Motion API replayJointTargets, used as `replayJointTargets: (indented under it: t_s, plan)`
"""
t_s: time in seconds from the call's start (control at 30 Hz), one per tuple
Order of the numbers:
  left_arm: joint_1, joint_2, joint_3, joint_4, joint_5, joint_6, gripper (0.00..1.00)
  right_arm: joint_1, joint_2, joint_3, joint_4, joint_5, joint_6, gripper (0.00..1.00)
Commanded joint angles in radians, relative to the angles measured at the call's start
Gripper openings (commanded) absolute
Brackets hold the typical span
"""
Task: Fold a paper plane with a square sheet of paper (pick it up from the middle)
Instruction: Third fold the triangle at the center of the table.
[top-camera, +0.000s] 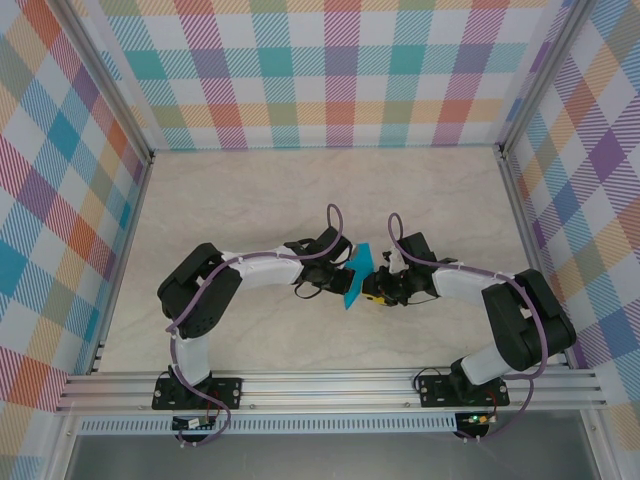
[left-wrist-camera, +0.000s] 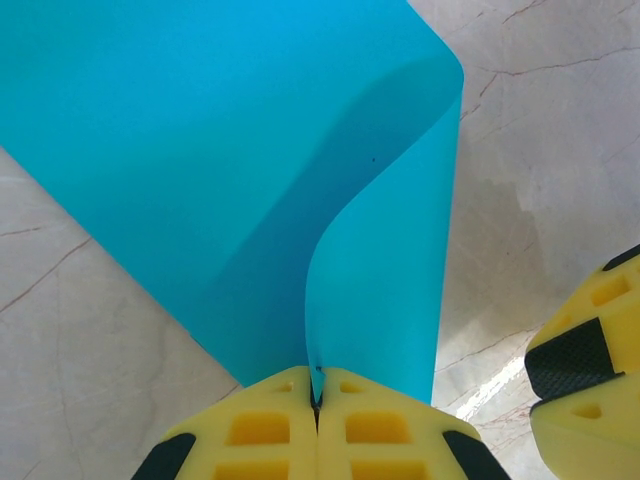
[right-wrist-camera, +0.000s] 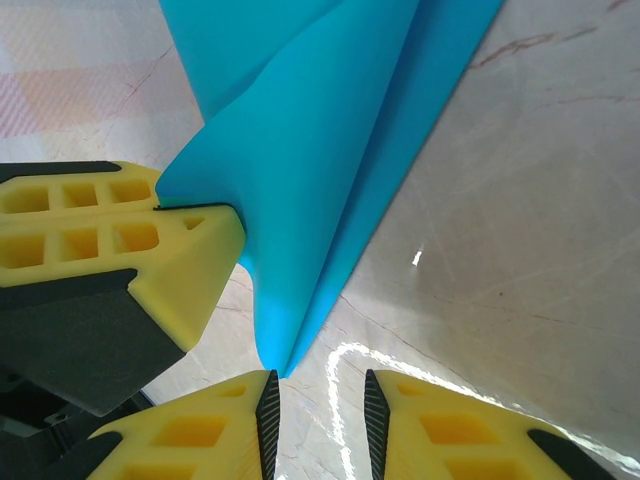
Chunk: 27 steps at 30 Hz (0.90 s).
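1. The left gripper (left-wrist-camera: 317, 398) has its jaws pressed together on one edge of the square sheet of paper (left-wrist-camera: 200, 150). The yellow pads meet with only the thin blue layer between them.
2. The right gripper (right-wrist-camera: 320, 405) has its jaws apart with a narrow gap. A pointed corner of the sheet hangs just at the mouth of that gap, close to one pad, and nothing is pinched there.
3. The sheet sits between the two grippers at the middle of the table (top-camera: 250, 200). It stands roughly on edge in the overhead view and appears raised off the surface, though whether its lowest edge touches cannot be told.
4. Progress looks early to middling. The paper is bent over on itself in a soft curl, and the right wrist view shows layers converging toward one corner. No sharp centre crease or finished dart shape is visible.
5. What probably remains is flattening the bend into a firm crease, folding the corners and wings, and setting the result down.
6. The table is a pale, marble-patterned top, glossy enough to show glare.
7. Pastel plaid walls (top-camera: 340, 70) enclose three sides, and an aluminium rail (top-camera: 330, 385) at the near edge carries both arm bases.
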Motion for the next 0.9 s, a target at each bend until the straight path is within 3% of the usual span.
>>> replayJointTargets:
  t_s: [0.0,0.37,0.6,0.87]
  plan:
    - [0.012,0.02,0.032,-0.024,-0.019,0.024,0.03,0.007,0.005,0.021,0.005,-0.017,0.002,0.31]
    - [0.012,0.043,0.027,-0.033,-0.015,0.028,0.03,0.009,0.005,0.017,0.028,-0.037,0.012,0.27]
    - [0.014,0.049,0.03,-0.031,0.005,0.031,0.03,0.028,0.031,0.008,0.137,-0.111,0.07,0.2]
    - [0.013,0.05,0.035,-0.035,0.008,0.033,0.03,0.089,0.096,-0.01,0.26,-0.111,0.168,0.13]
